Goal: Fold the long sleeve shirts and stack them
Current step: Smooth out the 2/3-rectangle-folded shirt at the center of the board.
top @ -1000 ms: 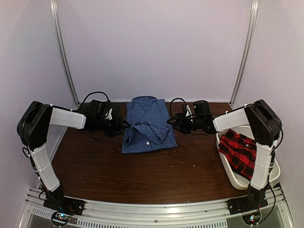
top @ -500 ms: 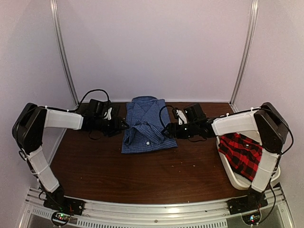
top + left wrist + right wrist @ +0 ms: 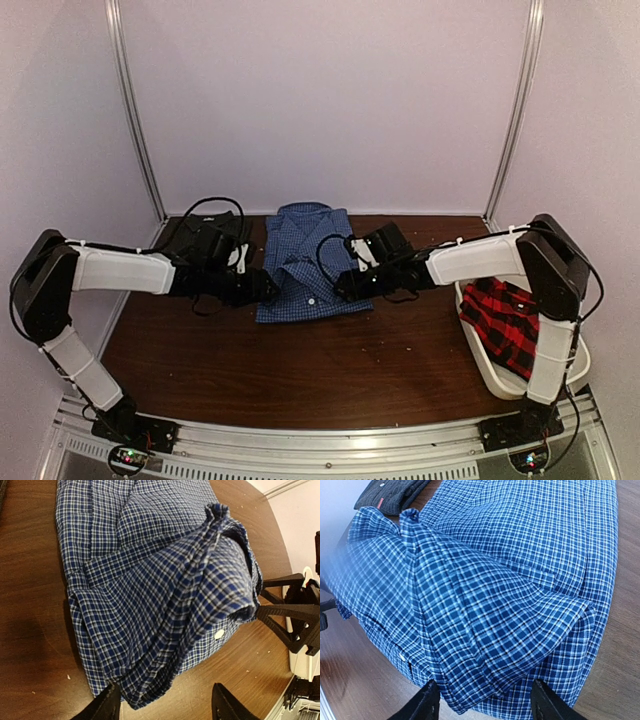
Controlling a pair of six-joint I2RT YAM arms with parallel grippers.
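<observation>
Status: roughly one shirt of three in shape, no stack yet.

- Blue gingham shirt (image 3: 308, 265) sits mid-surface toward the back. It is folded into a compact rectangle, collar away from the arms. The top layer is puffy and ridged, with one flap riding loose, so I'd call the fold not finished.
- Left gripper (image 3: 265, 288) is at the shirt's near-left corner. In the wrist view its fingers (image 3: 111, 702) are spread wide with the hem lying between them, so nothing is pinched.
- Right gripper (image 3: 343, 285) is at the near-right edge in the same state: fingers (image 3: 427, 702) apart, straddling the folded edge, not clamped.
- Judgement: both are lined up to grab the near hem for another fold or a tidy-up.
- Red-and-black plaid shirt (image 3: 505, 322) is bunched in the white tub (image 3: 505, 388) on the right and not folded.
- Dark charcoal shirt (image 3: 390, 495) lies just to the left of the blue one, orange tag showing. It looks flat, but I can't tell how neatly it is folded. It is apart from the blue shirt.
- Left to do: flatten blue, pull plaid out and fold it, then pile all three on the surface (image 3: 300, 370).
</observation>
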